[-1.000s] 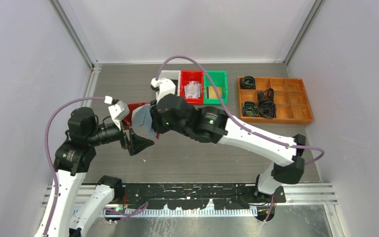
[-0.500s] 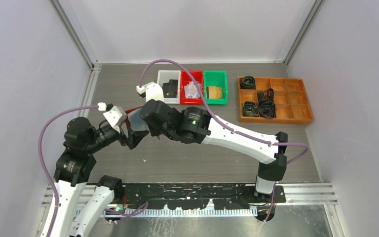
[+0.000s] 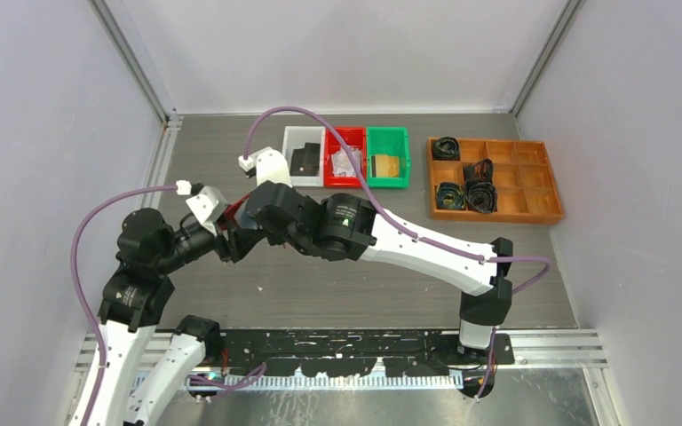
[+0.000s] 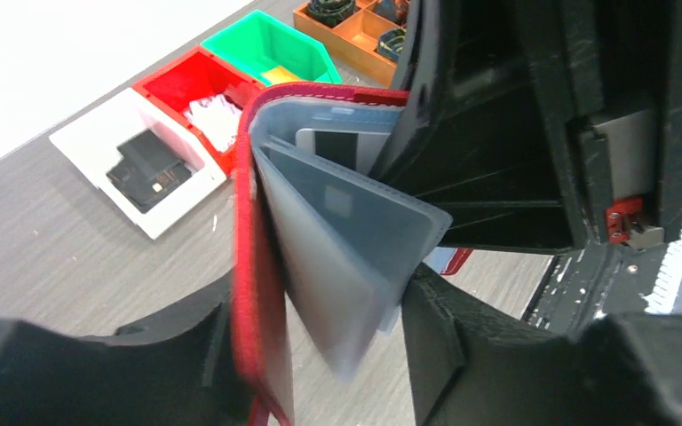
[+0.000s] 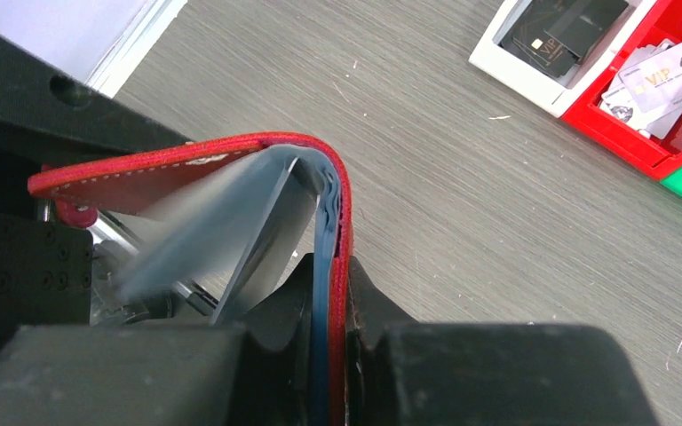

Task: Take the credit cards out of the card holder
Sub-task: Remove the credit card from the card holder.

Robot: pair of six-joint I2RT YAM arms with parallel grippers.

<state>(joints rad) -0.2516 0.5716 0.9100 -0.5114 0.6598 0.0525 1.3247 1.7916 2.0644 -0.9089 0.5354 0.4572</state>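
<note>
Now I've swung left; right pincer [image 5: 329, 275] clamps the holder [image 5: 142, 169], pages fanned, card [image 4: 346, 146] showing. The left pincer [image 4: 320, 297] straddles it; grip, I can't tell.

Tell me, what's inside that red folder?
The card holder holds pale blue-grey pocket pages; one credit card with a dark stripe peeks out. Whatever fills the other pockets is covered.
</note>
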